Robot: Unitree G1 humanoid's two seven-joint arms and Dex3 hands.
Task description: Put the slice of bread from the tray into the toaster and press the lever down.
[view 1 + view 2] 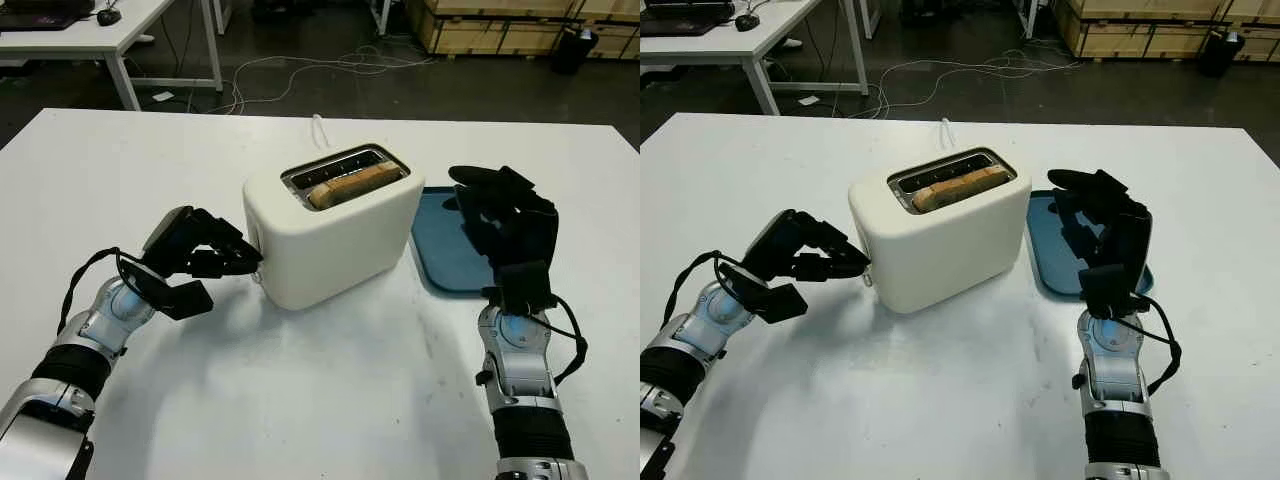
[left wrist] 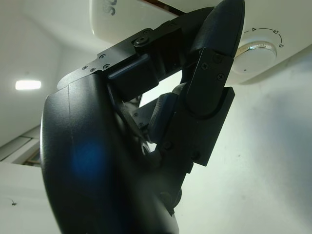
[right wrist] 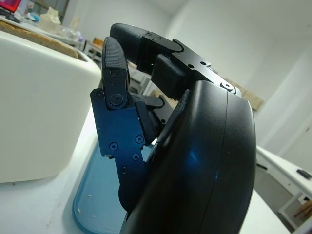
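You're on a white counter (image 1: pixel 300 400) in a workshop: dark floor, loose cables (image 1: pixel 300 75), a white desk (image 1: pixel 90 40) far left, wooden pallets (image 1: pixel 500 25) far right.

The cream toaster (image 1: pixel 335 240) sits mid-counter. The slice of bread (image 1: pixel 350 185) is already in its slot, top edge sticking up. The blue tray (image 1: pixel 445 250) lies just right of the toaster.

Your head views give the layout. The left wrist view adds the toaster's numbered dial (image 2: pixel 256 51), close to the fingertips (image 2: pixel 222 29). The right wrist view shows crumbs on the tray beside the toaster wall.

The left robot hand (image 1: pixel 215 255) is at the toaster's left end, fingers curled with tips at the end face. I can't tell if they touch the lever.

The right robot hand (image 1: pixel 500 225) is raised over the tray, palm upright, fingers bent, holding nothing.
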